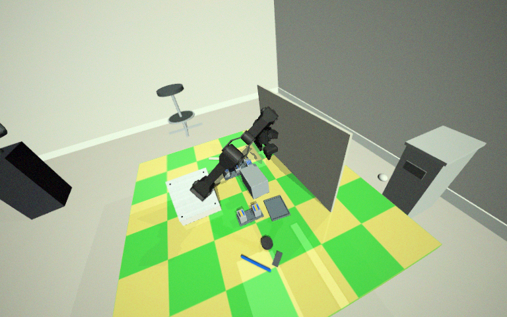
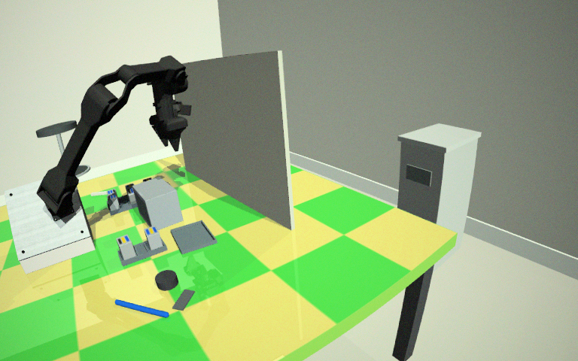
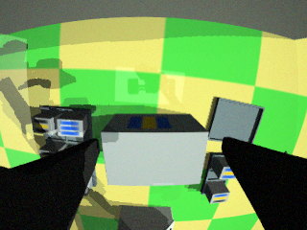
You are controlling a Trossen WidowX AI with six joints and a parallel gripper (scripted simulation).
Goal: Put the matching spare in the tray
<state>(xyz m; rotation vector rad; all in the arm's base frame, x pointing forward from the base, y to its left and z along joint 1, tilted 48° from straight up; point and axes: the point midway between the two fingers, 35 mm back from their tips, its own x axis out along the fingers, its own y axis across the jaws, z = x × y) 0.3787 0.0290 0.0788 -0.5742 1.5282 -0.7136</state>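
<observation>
I hang above and behind the grey box-shaped mounted unit (image 3: 153, 156). From my wrist view, the flat grey tray (image 3: 234, 119) lies to its right, one pair of spares (image 3: 219, 178) sits beside its right side, and three more sit to its left.

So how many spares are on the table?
5. Two spares stand in the rack beside the tray; three more beyond the unit. Others may be hidden.

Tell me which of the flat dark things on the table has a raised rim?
The square tray beside the grey box; the small dark slab near the blue stick is plain and rimless.
</observation>
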